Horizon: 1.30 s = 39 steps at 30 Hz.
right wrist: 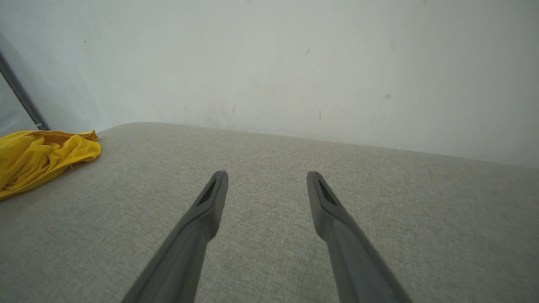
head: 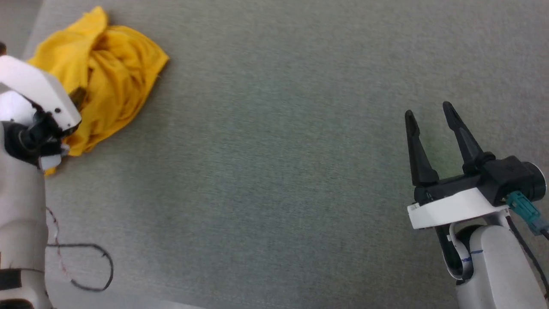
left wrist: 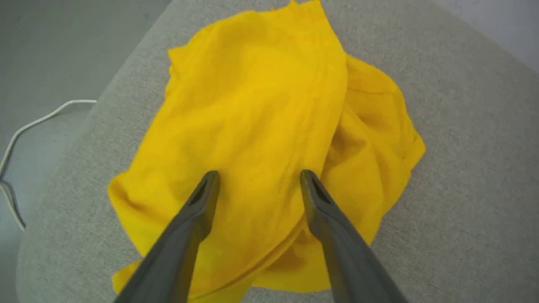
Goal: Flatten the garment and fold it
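Two dark fingers of the left gripper (left wrist: 259, 172) stood spread wide apart with nothing clamped between them. In the left wrist view their tips pointed down over the middle of the garment (left wrist: 252, 105). Whether the tips touched the cloth could not be told. The garment lay bunched in a crumpled heap of mustard-yellow folds, one broad flap draped over the deeper creases on its right side in that view.

The right gripper (right wrist: 266, 172) was likewise fully open and empty. Its fingers hung above bare grey cloth, well apart from the garment, which showed as a low yellow mound at the far left edge of the right wrist view.

In the head view the heap sat in the upper left corner of the grey fabric-covered surface (head: 274, 171), close to that surface's rounded edge. The white housing of the left wrist (head: 34, 90) partly covered its near side. The right gripper stood at the lower right, fingers pointing up the view, with a wide stretch of surface between it and the garment.

A thin dark cable (head: 98, 266) looped beside the pale left forearm (head: 21, 214). Past the surface's edge a white cable (left wrist: 33, 122) trailed across the grey floor (left wrist: 50, 50). A pale wall (right wrist: 294, 63) rose behind the surface's far side.
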Tool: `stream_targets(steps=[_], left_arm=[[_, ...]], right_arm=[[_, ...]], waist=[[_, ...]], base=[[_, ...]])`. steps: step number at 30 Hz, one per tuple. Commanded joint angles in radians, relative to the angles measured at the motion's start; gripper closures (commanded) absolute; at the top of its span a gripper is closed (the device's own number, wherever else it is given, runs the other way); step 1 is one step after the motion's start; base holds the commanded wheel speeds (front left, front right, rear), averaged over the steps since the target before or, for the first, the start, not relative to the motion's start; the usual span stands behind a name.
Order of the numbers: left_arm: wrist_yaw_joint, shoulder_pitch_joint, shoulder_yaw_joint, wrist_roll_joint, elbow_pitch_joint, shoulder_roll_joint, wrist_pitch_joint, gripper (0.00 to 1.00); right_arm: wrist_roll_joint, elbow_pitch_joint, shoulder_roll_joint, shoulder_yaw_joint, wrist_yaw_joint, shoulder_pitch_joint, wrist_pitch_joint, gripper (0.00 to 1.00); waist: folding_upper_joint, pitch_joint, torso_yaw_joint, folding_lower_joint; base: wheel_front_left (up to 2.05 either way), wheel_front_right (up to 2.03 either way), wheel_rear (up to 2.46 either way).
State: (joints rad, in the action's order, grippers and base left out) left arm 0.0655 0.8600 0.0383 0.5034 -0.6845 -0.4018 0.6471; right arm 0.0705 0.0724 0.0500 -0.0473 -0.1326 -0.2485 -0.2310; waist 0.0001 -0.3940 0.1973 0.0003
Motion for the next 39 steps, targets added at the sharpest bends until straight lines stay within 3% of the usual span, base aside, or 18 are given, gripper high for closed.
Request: stream_targets(steps=[1, 8, 10, 12, 18, 25, 35, 39], left_arm=[[0.021, -0.032, 0.008, 0.008, -0.002, -0.014, 0.038, 0.0], [0.085, -0.154, 0.032, 0.039, 0.057, -0.021, 0.161, 0.0], [0.092, -0.183, 0.029, 0.03, 0.098, -0.028, 0.155, 1.0], [0.094, -0.203, 0.026, 0.002, 0.147, -0.05, 0.099, 1.0], [0.13, -0.212, 0.037, -0.128, 0.262, -0.118, -0.25, 1.0], [0.078, -0.132, -0.02, -0.209, 0.315, -0.137, -0.53, 1.0], [0.0, 0.04, -0.136, -0.222, 0.356, -0.036, -0.682, 1.0], [-0.04, 0.103, -0.215, -0.207, 0.35, 0.065, -0.71, 1.0]], right_arm=[[0.006, 0.003, 0.0, -0.005, 0.002, -0.021, -0.007, 0.0], [0.01, 0.027, 0.0, -0.004, 0.002, -0.021, -0.016, 0.0], [0.01, 0.033, 0.0, -0.002, 0.002, -0.017, -0.018, 0.0], [0.013, 0.041, 0.0, -0.002, 0.002, -0.012, -0.02, 0.0], [0.038, 0.064, 0.0, 0.008, 0.002, 0.017, -0.025, 0.0], [0.068, 0.087, 0.0, 0.049, 0.002, 0.089, -0.028, 0.0], [0.089, 0.086, 0.0, 0.087, 0.002, 0.16, -0.03, 0.0], [0.097, 0.083, 0.0, 0.079, 0.002, 0.176, -0.03, 0.0]], waist=[[-0.0001, -0.111, -0.111, -0.0003], [-0.0001, -0.082, -0.109, -0.0003], [-0.0001, -0.057, -0.101, -0.0003], [-0.0001, -0.026, -0.093, -0.0003], [-0.0001, 0.096, -0.077, -0.0003], [-0.0001, 0.234, -0.077, -0.0003], [-0.0001, 0.339, -0.139, -0.0003], [-0.0001, 0.363, -0.203, -0.0003]], base=[[0.0, 0.0, 0.0], [0.0, 0.0, 0.0], [0.0, 0.0, 0.0], [0.0, 0.0, 0.0], [0.0, 0.0, 0.0], [0.0, 0.0, 0.0], [0.0, 0.0, 0.0], [0.0, 0.0, 0.0]])
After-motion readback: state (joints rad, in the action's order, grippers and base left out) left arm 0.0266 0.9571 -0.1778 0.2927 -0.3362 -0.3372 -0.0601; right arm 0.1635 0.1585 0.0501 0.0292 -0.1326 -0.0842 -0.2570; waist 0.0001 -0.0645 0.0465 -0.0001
